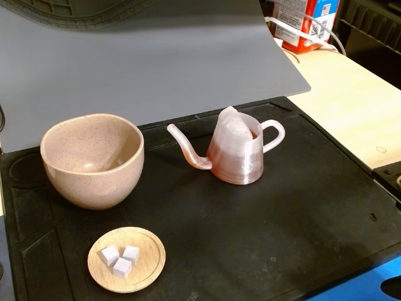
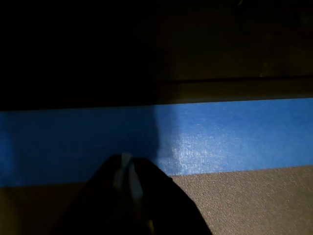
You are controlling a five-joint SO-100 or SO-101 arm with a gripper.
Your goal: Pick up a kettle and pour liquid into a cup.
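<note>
Fingers (image 2: 128,169) of the gripper (image 2: 126,167) sit pressed together, holding nothing, over blue tape (image 2: 220,137), with kettle (image 1: 238,153) and cup (image 1: 93,160) outside the wrist view.

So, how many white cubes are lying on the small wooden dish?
3. All sit near the middle of the wooden dish in the fixed view: one cube on the left, one to its right, one nearest the camera. None seems hidden.
</note>
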